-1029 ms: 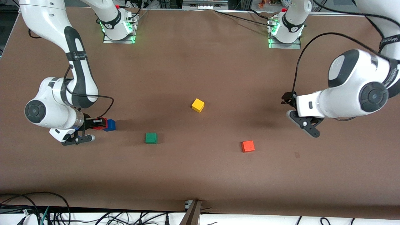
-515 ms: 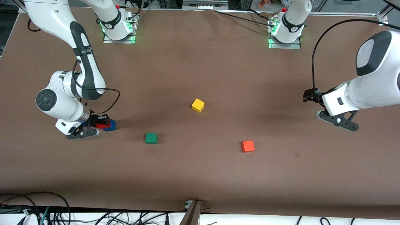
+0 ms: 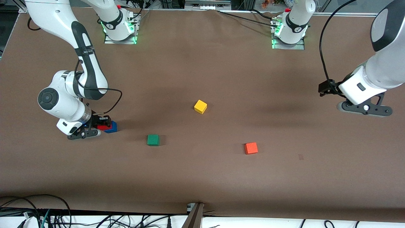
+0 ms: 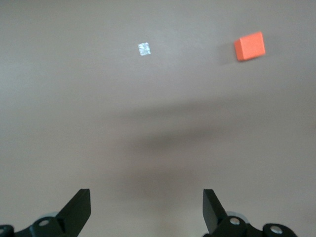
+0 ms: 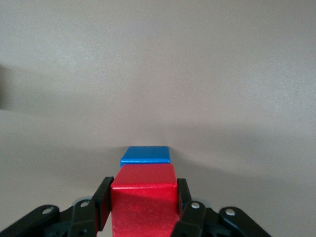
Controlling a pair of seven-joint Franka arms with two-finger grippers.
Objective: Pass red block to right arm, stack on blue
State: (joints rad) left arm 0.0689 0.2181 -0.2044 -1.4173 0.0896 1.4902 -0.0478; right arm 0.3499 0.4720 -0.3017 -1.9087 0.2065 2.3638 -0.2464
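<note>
The red block (image 5: 143, 197) is gripped in the right gripper (image 3: 100, 124), its jaws clenched on it, low over the blue cube (image 3: 112, 127) at the right arm's end of the surface (image 3: 202, 177). The left gripper (image 4: 146, 212) hangs above bare surface, jaws released, empty.

1. right gripper (image 5: 143, 205) had its black fingers (image 5: 103, 202) clamped on the sides of the red block (image 5: 143, 200)
2. blue block (image 5: 145, 154) sat on the brown table (image 5: 197, 74), peeking out just past the red one's top edge
</note>
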